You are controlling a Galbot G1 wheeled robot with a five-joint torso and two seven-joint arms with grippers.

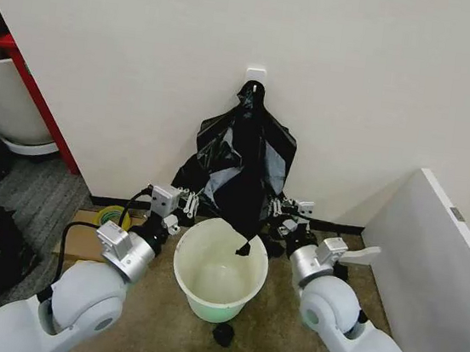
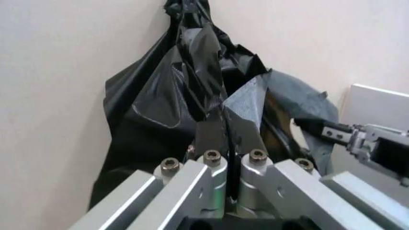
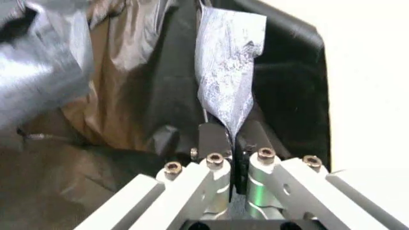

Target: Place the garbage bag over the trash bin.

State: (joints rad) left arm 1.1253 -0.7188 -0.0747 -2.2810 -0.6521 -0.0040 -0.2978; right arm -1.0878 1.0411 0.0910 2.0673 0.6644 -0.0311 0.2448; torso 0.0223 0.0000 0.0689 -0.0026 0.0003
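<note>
Head view: the garbage bag (image 1: 241,164) hangs from a white wall hook (image 1: 256,77) against the cream wall, its glossy black plastic spreading wide below the pinched top. A narrow tail of the bag drops past the rim into the mouth of the trash bin (image 1: 219,270). The bin stands upright on the brown floor directly below the bag, cream-white with a pale green base, between the two arms.

The left claw (image 1: 187,202) sits at the bag's lower left edge, just above and behind the bin's rim. The right claw (image 1: 285,212) sits at the bag's lower right edge, level with the left one. Each arm reaches forward from its own side of the bin.

Left wrist view: the left claw (image 2: 229,139) is clenched, its two fingers pressed together on a fold of black plastic that stands up between them. The right claw shows farther off at the bag's other side.

Right wrist view: the right claw (image 3: 233,139) is likewise clenched on a strip of the bag, which rises from between the closed fingers.

A small black object (image 1: 222,335) lies on the floor just in front of the bin; what it is cannot be told.
</note>
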